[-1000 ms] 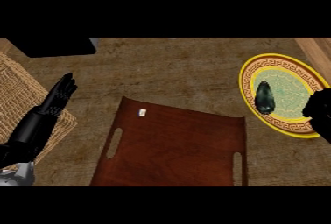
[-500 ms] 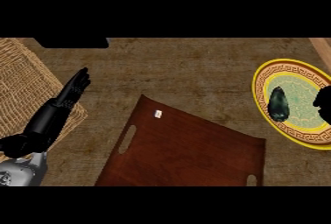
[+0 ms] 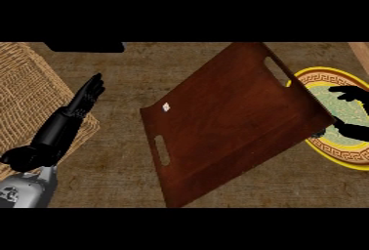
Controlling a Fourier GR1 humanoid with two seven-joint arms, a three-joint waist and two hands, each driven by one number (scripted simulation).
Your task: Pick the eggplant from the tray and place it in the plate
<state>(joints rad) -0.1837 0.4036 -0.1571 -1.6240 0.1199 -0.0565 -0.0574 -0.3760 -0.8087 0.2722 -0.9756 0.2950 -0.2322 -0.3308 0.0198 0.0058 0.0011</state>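
The dark brown wooden tray (image 3: 231,122) lies skewed across the counter, and its right corner covers the left part of the yellow-rimmed plate (image 3: 338,151). Only the eggplant's lower tip shows; the tray hides the rest of it on the plate. My right hand (image 3: 353,128) is a black shape over the plate at the right edge, with fingers (image 3: 346,93) and thumb spread apart and nothing seen between them. My left hand (image 3: 83,100) rests open at the left, fingers straight and pointing up, over the edge of a wicker mat.
The wicker mat (image 3: 29,88) fills the left side. A dark object (image 3: 83,46) sits at the top left edge. A small white tag (image 3: 166,106) lies on the tray. Bare counter (image 3: 108,161) shows between mat and tray.
The tray now shows turned and shifted up and right, overlapping the plate. The eggplant seen on the plate earlier is mostly out of sight. My right hand has come further over the plate.
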